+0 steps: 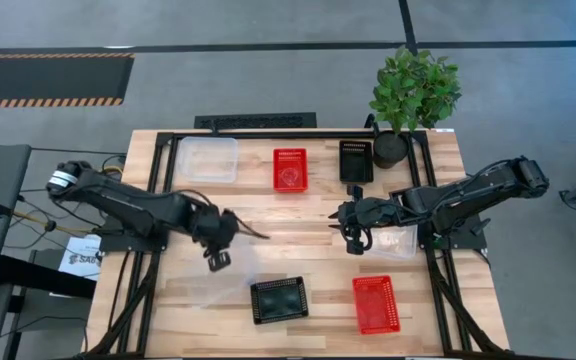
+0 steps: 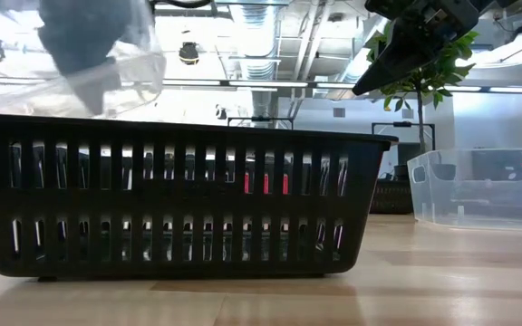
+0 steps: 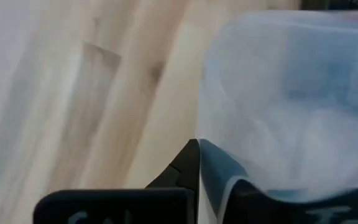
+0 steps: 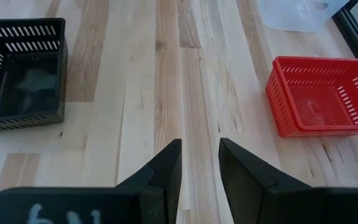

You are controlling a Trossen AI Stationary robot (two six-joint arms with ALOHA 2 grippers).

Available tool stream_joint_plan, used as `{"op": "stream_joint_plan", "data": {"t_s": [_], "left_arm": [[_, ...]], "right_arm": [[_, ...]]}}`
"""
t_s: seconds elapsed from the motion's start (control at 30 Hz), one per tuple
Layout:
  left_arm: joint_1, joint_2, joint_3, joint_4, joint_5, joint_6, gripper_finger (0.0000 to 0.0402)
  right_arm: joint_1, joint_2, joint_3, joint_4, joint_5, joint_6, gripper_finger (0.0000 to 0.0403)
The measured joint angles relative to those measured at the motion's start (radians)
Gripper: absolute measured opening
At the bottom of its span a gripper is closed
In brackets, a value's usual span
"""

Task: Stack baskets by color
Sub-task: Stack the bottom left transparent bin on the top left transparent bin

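Seen from above, the left gripper [image 1: 217, 259] hangs over mid-table, apparently pinching a clear basket [image 1: 200, 287] that is hard to make out here, beside the near black basket [image 1: 279, 299]; its match, the far clear basket [image 1: 208, 158], sits well apart. From table height, the clear basket hangs lifted and tilted. The left wrist view shows the fingers clamped on its rim. The right gripper [image 4: 199, 163] hovers part-open, empty. A level carry should help nesting.
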Motion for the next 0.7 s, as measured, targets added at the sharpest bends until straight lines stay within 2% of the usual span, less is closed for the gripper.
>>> {"op": "stream_joint_plan", "data": {"t_s": [0.33,0.7], "left_arm": [[0.173,-0.043,0.0,-0.07,0.007,-0.171,0.0],[0.344,-0.043,0.0,-0.019,0.039,-0.115,0.0]], "right_arm": [[0.0,0.0,0.0,0.021,0.0,-0.001,0.0127],[-0.002,0.0,0.0,0.136,0.0,-0.081,0.0127]]}}
